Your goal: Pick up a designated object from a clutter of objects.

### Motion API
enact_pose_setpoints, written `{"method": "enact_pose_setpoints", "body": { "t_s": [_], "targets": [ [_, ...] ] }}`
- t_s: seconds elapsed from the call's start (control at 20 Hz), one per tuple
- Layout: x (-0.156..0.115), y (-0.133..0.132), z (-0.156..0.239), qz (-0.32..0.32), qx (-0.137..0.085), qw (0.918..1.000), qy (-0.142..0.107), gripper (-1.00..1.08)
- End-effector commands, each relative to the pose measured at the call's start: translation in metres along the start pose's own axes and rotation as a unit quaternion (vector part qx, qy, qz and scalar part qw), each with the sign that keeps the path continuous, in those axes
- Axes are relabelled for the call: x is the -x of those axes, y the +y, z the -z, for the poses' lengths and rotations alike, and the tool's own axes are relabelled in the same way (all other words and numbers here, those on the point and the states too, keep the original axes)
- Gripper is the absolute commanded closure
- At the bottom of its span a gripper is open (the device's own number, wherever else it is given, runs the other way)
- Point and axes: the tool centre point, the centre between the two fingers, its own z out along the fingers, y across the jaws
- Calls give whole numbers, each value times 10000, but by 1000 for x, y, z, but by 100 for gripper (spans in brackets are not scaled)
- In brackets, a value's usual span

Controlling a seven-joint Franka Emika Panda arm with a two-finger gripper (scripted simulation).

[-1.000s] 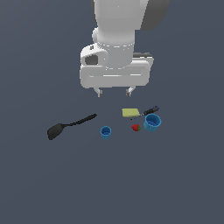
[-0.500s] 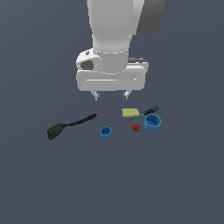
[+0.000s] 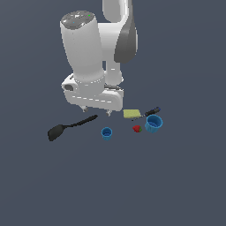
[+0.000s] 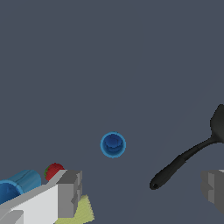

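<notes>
The designated object, a long black spatula-like utensil [image 3: 70, 126] [image 4: 188, 154], lies flat with its broad head toward the exterior view's left. My gripper [image 3: 95, 111] hangs open just above the handle's end, holding nothing; its grey fingers [image 4: 70, 192] show widely spread in the wrist view. The clutter of objects lies toward the exterior view's right: a small blue cup [image 3: 106, 133] [image 4: 113, 144], a red strawberry [image 3: 137, 128] [image 4: 53, 170], a larger blue cup [image 3: 153, 123] [image 4: 17, 183], a flat yellow block [image 3: 131, 114] [image 4: 81, 212] and a dark blue-tipped stick [image 3: 150, 111].
All items rest on a plain dark grey floor [image 3: 176, 185]. The arm's white body [image 3: 88, 57] rises over the scene behind the objects.
The arm has lowered and shifted toward the exterior view's left, bringing the open gripper closer to the utensil's handle. The objects have not moved.
</notes>
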Motion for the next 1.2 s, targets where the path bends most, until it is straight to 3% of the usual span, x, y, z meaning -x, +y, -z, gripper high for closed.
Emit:
{"method": "enact_pose_setpoints", "body": {
  "t_s": [0.0,0.2,0.6,0.9,1.15],
  "targets": [
    [0,26,-26,-520,-19,9986,-30,-92],
    [5,75,-73,-1476,-13,9890,-69,-92],
    [34,157,-144,-3034,116,9527,-100,-92],
    [53,192,-172,-3670,216,9299,-97,-92],
    [60,203,-180,-3872,255,9216,-94,-92]
  ]
}}
